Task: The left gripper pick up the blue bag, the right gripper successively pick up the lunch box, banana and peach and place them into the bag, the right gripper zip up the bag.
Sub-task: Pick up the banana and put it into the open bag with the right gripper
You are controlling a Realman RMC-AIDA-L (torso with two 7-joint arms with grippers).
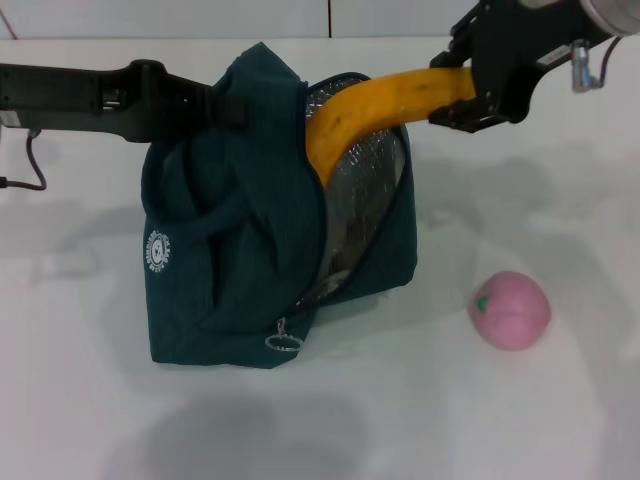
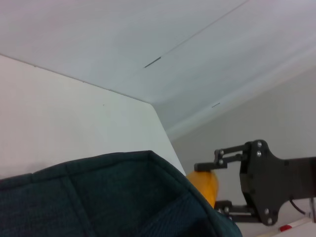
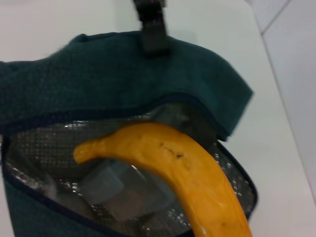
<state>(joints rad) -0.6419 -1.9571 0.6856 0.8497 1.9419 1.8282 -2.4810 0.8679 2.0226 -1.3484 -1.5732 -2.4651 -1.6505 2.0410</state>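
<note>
The blue bag (image 1: 240, 260) stands open on the white table, its silver foil lining (image 1: 365, 180) showing. My left gripper (image 1: 222, 105) is shut on the bag's top edge and holds it up. My right gripper (image 1: 470, 90) is shut on one end of the banana (image 1: 375, 105); the other end dips into the bag's mouth. The right wrist view shows the banana (image 3: 177, 165) over the opening, with the clear lunch box (image 3: 118, 190) lying inside the bag. The pink peach (image 1: 511, 309) sits on the table to the right of the bag. The ring zip pull (image 1: 283, 343) hangs low at the bag's front.
The white table (image 1: 500, 420) has open room in front of and to the right of the bag. A black cable (image 1: 35, 165) trails at the far left. A wall rises behind the table.
</note>
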